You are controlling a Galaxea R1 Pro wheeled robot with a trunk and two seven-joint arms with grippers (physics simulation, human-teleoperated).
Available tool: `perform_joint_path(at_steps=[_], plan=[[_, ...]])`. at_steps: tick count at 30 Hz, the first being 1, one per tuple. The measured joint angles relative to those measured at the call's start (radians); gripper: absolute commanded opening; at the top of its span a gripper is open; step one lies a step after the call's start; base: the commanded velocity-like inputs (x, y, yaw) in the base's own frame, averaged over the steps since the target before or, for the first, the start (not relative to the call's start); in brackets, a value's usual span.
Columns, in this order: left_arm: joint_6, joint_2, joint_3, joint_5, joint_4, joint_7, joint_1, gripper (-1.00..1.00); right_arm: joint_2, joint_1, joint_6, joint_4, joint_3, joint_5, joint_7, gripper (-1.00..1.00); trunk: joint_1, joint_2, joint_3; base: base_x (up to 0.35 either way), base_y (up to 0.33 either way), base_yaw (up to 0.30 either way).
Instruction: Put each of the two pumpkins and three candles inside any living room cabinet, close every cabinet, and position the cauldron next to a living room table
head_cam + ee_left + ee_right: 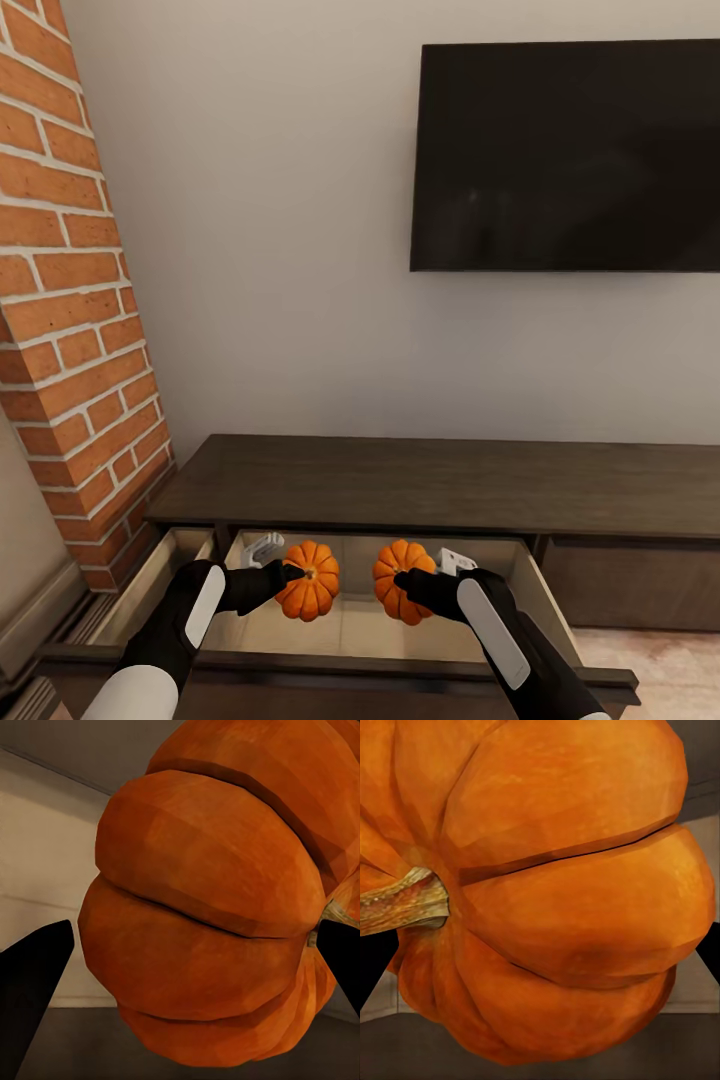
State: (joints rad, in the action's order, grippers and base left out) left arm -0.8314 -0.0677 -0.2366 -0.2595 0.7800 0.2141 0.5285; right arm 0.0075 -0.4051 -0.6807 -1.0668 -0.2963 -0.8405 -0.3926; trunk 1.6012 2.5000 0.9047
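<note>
Both grippers, left gripper [292, 573] and right gripper [402, 579], each clamp a pumpkin over the open drawer.
Left pumpkin [310, 581] and right pumpkin [398, 581] hang just beyond the fingertips, above the cabinet [400, 485] drawer [350, 625], seemingly ready for release inside.

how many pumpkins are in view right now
2. One pumpkin is held in the left gripper over the open cabinet drawer; the other pumpkin is held in the right gripper beside it, over the same drawer.
</note>
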Motion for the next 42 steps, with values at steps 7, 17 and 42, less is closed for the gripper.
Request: perform_joint_path(at_steps=[7, 17, 42], plan=[[-0.001, 0.000, 0.000, 0.002, 0.000, -0.001, 0.000, -1.00, 0.000, -0.005, -0.001, 0.022, 0.000, 0.001, -0.002, -1.00, 0.001, 0.000, 0.008, 0.000, 0.000, 0.000], [0.000, -0.001, -0.001, 0.009, -0.002, -0.023, 0.000, -1.00, 0.000, -0.021, 0.010, 0.061, 0.000, 0.000, -0.006, -1.00, 0.005, 0.003, 0.046, 0.000, 0.000, 0.000], [0.054, -0.018, -0.003, -0.003, -0.002, -0.065, 0.000, -1.00, 0.026, -0.045, 0.199, 0.151, -0.074, -0.001, -0.004, -1.00, 0.014, 0.008, 0.124, 0.000, 0.000, 0.000]])
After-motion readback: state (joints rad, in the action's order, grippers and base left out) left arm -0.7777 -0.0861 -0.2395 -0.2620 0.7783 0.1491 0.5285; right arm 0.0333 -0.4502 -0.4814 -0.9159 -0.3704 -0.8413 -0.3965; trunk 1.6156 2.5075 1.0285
